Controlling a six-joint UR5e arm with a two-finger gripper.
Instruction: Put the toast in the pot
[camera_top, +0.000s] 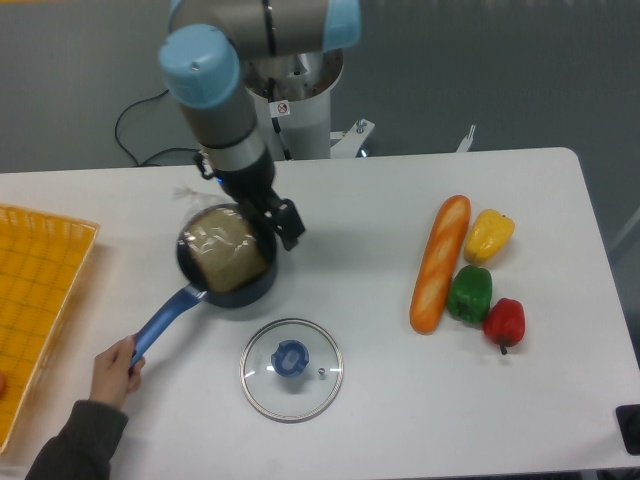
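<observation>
The toast (227, 258), a beige slice in clear plastic, lies inside the pot (254, 288), a small dark saucepan with a long blue handle (168, 320) pointing down-left. My gripper (279, 223) hangs just right of the pot's rim, above the table, with nothing between its fingers. The angle hides the gap between them, so its state is unclear. A person's hand (113, 362) grips the end of the pot's handle.
A glass lid (291, 369) with a blue knob lies in front of the pot. A baguette (439, 263), yellow pepper (489, 236), green pepper (469, 293) and red pepper (505, 322) sit at the right. An orange basket (35, 300) stands at the left edge.
</observation>
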